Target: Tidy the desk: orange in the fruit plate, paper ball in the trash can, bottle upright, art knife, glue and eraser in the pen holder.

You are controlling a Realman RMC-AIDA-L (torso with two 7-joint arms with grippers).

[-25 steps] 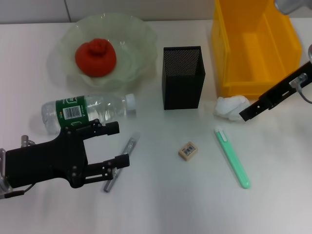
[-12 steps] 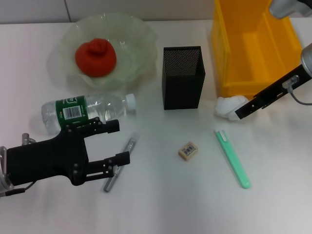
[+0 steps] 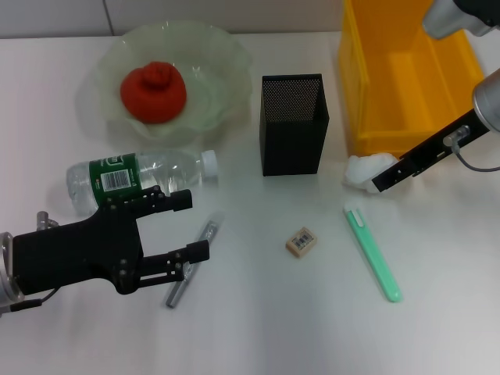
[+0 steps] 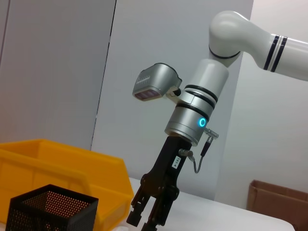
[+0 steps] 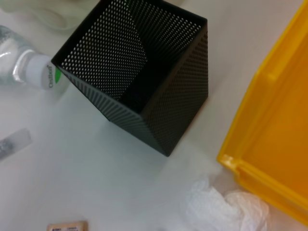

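The orange [image 3: 153, 92] lies in the fruit plate [image 3: 227, 58] at the back left. In front of that plate the bottle [image 3: 141, 176] lies on its side. My left gripper [image 3: 190, 227] hovers open just in front of the bottle, its near finger over a grey capped stick [image 3: 187, 269], perhaps the art knife. The pen holder [image 3: 293, 125] [image 5: 139, 72] stands mid-table, the eraser [image 3: 301, 241] before it, and a green pen-like stick [image 3: 373, 251], perhaps the glue, to the right. My right gripper [image 3: 383, 180] [image 4: 147, 219] is open at the paper ball [image 3: 363, 169] [image 5: 226, 207], beside the trash can [image 3: 406, 70].
The yellow bin's front wall [image 5: 269, 154] stands right behind the paper ball. Bare white tabletop [image 3: 266, 320] stretches along the front. In the left wrist view a cardboard box [image 4: 274, 204] shows beyond the table.
My right gripper has slid left and back, from beside the paper ball to right over its edge. The left arm has barely shifted.
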